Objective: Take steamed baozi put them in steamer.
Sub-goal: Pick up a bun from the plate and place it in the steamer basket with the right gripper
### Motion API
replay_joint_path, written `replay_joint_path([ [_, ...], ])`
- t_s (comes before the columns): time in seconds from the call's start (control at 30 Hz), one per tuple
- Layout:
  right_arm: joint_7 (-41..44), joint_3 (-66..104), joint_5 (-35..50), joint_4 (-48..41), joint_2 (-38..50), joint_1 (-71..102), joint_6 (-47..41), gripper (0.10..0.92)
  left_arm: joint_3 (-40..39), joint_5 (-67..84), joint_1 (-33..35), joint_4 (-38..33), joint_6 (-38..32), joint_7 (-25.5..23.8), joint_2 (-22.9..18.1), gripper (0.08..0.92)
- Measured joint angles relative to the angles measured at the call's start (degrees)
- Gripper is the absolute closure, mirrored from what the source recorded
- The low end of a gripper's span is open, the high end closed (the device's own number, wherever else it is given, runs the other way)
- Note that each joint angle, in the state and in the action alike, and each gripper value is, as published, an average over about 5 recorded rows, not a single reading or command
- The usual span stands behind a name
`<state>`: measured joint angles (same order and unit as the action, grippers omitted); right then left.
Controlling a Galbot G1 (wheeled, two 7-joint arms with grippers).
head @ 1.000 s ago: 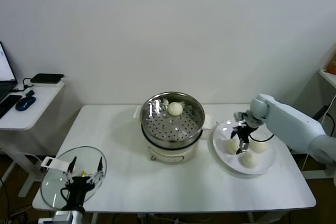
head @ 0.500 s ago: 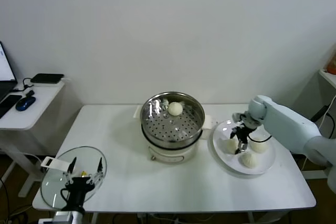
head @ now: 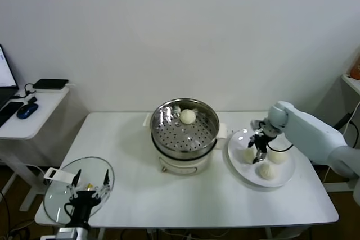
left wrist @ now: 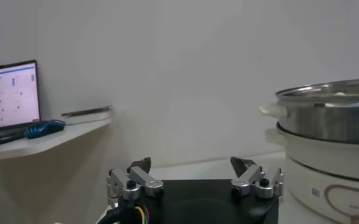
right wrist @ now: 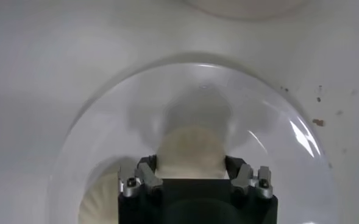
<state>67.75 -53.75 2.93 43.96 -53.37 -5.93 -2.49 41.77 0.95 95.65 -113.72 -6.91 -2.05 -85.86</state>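
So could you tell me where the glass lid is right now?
In the head view the glass lid lies flat at the table's near left corner, under the parked left gripper, well left of the steamer.

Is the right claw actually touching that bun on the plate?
Touching. In the right wrist view, the right gripper's two fingers press against both sides of a baozi on the white plate, with no gap showing.

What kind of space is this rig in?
Probably an office or lab test setup, not a kitchen: bare white wall, a white table holding the steamer and plate, plus a side desk with a laptop and mouse.
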Motion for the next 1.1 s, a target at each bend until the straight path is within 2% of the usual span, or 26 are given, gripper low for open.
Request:
replay_joint_path([
  [0.27,0.67,-4.73,4.48,3.13,1.71,-6.56,0.19,0.304,0.14,0.1,-0.16,-0.15,0.09,0.0,0.03,0.177],
  [0.57,1.43,-14.74,14.73,5.82,1.34,-19.54,-0.68,0.304,-0.06,-0.03,-0.52,-0.03,0.12,-0.03,0.04,0.177],
  [0.87,1.17,-21.5,25.65,6.34,-2.26,-29.32,-3.42,0.305,-0.44,-0.61,-0.84,-0.36,0.2,-0.12,0.04,0.177],
  [1.1,0.22,-22.72,30.61,5.94,-7.31,-31.71,-5.58,0.305,-0.54,-0.64,-0.82,-0.88,0.26,-0.17,-0.15,0.177],
])
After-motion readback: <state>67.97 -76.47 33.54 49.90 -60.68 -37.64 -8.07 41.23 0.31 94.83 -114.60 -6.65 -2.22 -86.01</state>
